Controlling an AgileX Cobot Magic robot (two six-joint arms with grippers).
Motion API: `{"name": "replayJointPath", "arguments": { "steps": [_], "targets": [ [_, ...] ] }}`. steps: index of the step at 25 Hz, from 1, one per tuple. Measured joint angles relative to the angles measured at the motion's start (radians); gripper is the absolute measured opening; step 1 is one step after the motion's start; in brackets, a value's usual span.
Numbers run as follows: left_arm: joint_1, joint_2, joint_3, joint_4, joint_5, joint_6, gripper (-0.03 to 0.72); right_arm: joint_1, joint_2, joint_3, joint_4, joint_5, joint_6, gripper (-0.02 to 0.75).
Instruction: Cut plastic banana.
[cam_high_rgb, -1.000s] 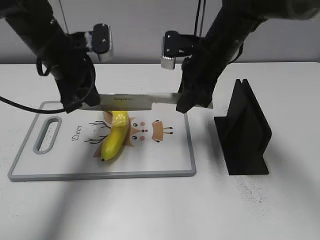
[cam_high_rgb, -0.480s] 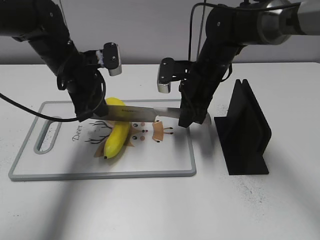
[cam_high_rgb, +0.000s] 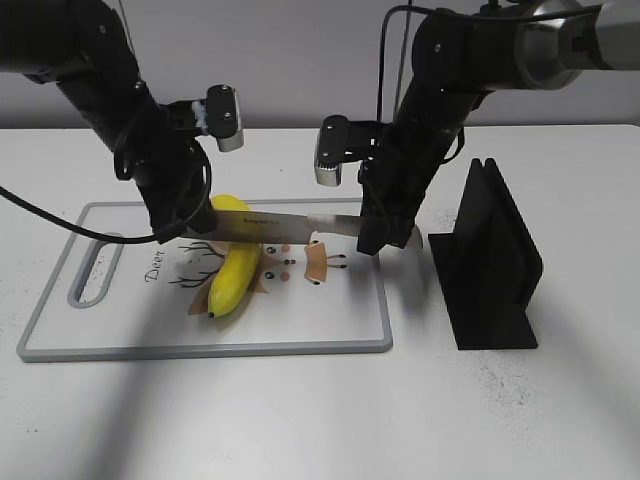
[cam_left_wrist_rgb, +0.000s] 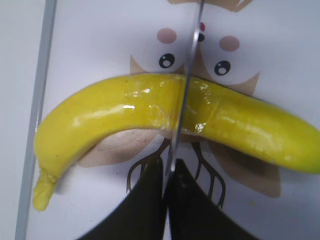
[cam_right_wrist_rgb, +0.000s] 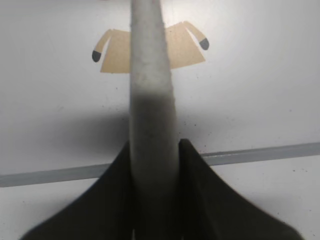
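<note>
The yellow plastic banana (cam_high_rgb: 235, 272) lies on the white cutting board (cam_high_rgb: 130, 320); it also shows in the left wrist view (cam_left_wrist_rgb: 115, 112). A knife (cam_high_rgb: 285, 227) is held level between both arms, its blade (cam_left_wrist_rgb: 184, 95) pressed across the banana's middle. My left gripper (cam_left_wrist_rgb: 167, 172) is shut on the blade's tip end. My right gripper (cam_right_wrist_rgb: 154, 150) is shut on the knife's white handle (cam_right_wrist_rgb: 150, 90) at the board's right edge. Both grippers sit low over the board in the exterior view, left gripper (cam_high_rgb: 178, 225) and right gripper (cam_high_rgb: 385, 235).
A black knife stand (cam_high_rgb: 490, 265) stands on the table right of the board. The board has a grey rim (cam_right_wrist_rgb: 260, 154), a handle slot (cam_high_rgb: 92, 270) at its left end and a printed deer picture (cam_high_rgb: 320, 262).
Both arms came down with the knife, from above the banana one second ago to pressing on its middle. Nothing has visibly moved in the last half second.
</note>
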Motion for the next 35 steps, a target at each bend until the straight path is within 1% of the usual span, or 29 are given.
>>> {"name": "replayJointPath", "arguments": {
  "steps": [5, 9, 15, 22, 24, 26, 27, 29, 31, 32, 34, 35],
  "targets": [
    [0.0, -0.007, 0.001, -0.001, 0.004, 0.0, -0.007, 0.0, -0.017, -0.005, -0.001, 0.018, 0.007, 0.173],
    [-0.003, -0.03, 0.014, -0.026, -0.001, -0.003, -0.007, 0.001, -0.089, -0.022, -0.028, 0.046, 0.007, 0.174],
    [-0.004, -0.174, 0.013, -0.03, -0.02, -0.004, -0.007, 0.001, -0.215, -0.094, -0.042, 0.096, 0.006, 0.176],
    [-0.004, -0.301, 0.014, -0.014, 0.006, -0.005, -0.008, 0.001, -0.283, -0.108, -0.01, 0.112, 0.006, 0.181],
    [-0.002, -0.315, 0.017, -0.017, 0.008, -0.008, 0.003, 0.001, -0.286, -0.109, -0.006, 0.112, 0.006, 0.182],
    [0.001, -0.321, 0.019, -0.03, 0.008, -0.012, 0.065, 0.001, -0.286, -0.109, 0.001, 0.118, 0.01, 0.182],
    [0.002, -0.321, 0.019, -0.037, 0.006, -0.016, 0.124, 0.001, -0.286, -0.109, 0.003, 0.12, 0.014, 0.179],
    [0.005, -0.321, 0.019, -0.058, 0.006, -0.021, 0.271, 0.001, -0.286, -0.109, 0.007, 0.127, 0.019, 0.173],
    [0.008, -0.321, 0.019, -0.093, 0.011, -0.024, 0.455, 0.001, -0.286, -0.109, 0.007, 0.129, 0.025, 0.171],
    [0.011, -0.321, 0.02, -0.114, 0.012, -0.024, 0.53, 0.0, -0.286, -0.109, 0.007, 0.129, 0.029, 0.169],
    [0.015, -0.321, 0.02, -0.144, 0.013, -0.026, 0.603, 0.0, -0.286, -0.109, 0.008, 0.129, 0.037, 0.169],
    [0.016, -0.321, 0.02, -0.149, 0.012, -0.027, 0.617, 0.0, -0.286, -0.109, 0.009, 0.129, 0.039, 0.167]
  ]
}}
